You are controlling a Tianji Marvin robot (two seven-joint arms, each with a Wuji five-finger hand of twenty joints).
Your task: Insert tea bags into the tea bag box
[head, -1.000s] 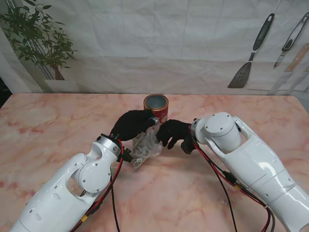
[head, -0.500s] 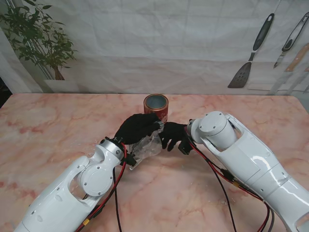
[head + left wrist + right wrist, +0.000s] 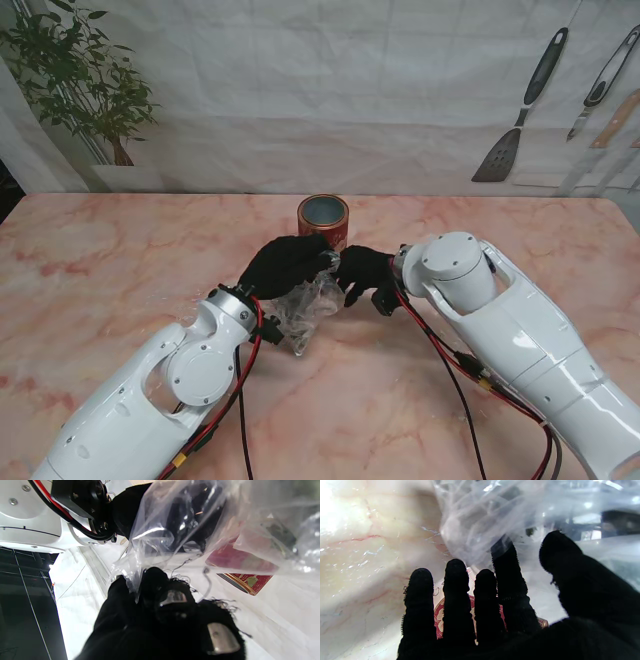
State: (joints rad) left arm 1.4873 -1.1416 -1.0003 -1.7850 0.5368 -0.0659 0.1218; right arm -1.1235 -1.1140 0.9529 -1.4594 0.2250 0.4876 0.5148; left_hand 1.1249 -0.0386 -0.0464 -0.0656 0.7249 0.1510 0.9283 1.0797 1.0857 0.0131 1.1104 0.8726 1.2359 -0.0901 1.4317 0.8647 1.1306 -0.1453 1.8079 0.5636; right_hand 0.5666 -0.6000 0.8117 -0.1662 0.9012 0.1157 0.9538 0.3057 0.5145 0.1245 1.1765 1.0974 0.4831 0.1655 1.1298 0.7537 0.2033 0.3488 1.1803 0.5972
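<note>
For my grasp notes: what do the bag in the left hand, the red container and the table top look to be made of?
Bag: thin clear plastic film, crinkled and glinting, pinched by the left hand.
Red container: probably metal tin or lined card; grey shiny inside, printed red wall with gold rim.
Table top: pink veined marble look, glossy; possibly a printed surface.

Red cylindrical tea tin with gold rim (image 3: 323, 220): upright on the pink marble tabletop, lid off, silvery interior showing, at the far centre. Crumpled clear plastic bag of tea bags (image 3: 303, 305): hanging, just nearer to me than the tin; contents dark, indistinct through the film (image 3: 252, 540).
</note>
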